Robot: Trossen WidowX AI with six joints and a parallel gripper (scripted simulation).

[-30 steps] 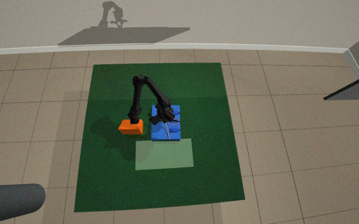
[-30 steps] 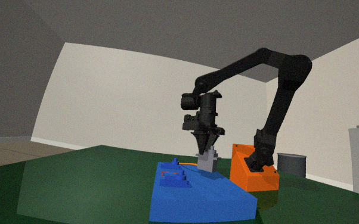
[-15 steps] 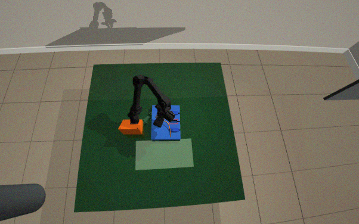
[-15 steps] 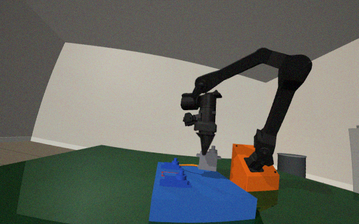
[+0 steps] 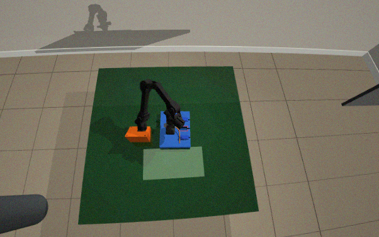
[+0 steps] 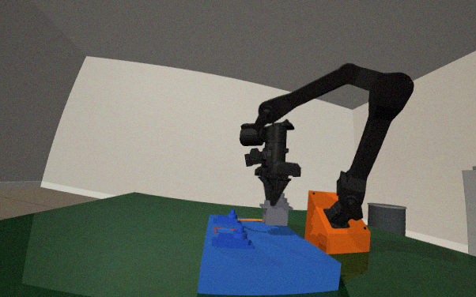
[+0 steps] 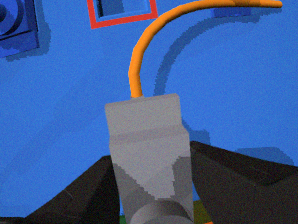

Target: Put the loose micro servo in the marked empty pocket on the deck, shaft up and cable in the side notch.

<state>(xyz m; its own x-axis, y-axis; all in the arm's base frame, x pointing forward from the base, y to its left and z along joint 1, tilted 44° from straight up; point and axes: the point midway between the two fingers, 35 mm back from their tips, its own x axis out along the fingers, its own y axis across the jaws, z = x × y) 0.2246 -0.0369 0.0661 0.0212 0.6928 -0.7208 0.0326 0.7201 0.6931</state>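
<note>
Above the blue deck point(image 5: 170, 142) point(image 6: 266, 265) point(image 7: 65, 105), the hand point(image 5: 170, 133) point(image 6: 274, 203) point(image 7: 150, 159) grips the grey servo point(image 6: 276, 215) point(image 7: 147, 145) upright between its fingers.

On the blue deck point(image 5: 169, 142) point(image 6: 266, 268) point(image 7: 65, 100): two fitted blue servos point(image 5: 184, 137) point(image 6: 232, 242) point(image 7: 17, 35) — apparently, given the dimness — and one red-outlined pocket point(image 6: 215, 231) point(image 7: 125, 21). Above it, one grey servo point(image 6: 276, 215) point(image 7: 147, 150), one orange cable point(image 5: 179, 135) point(image 6: 251, 219) point(image 7: 134, 75). Beside it, one orange block point(image 5: 138, 136) point(image 6: 349, 242) — one pale rectangle point(image 5: 174, 163), too.

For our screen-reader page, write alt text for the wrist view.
Black gripper clamps a gray micro servo above a blue deck; its orange cable curves past the red-outlined pocket, which is partly cropped.
</note>
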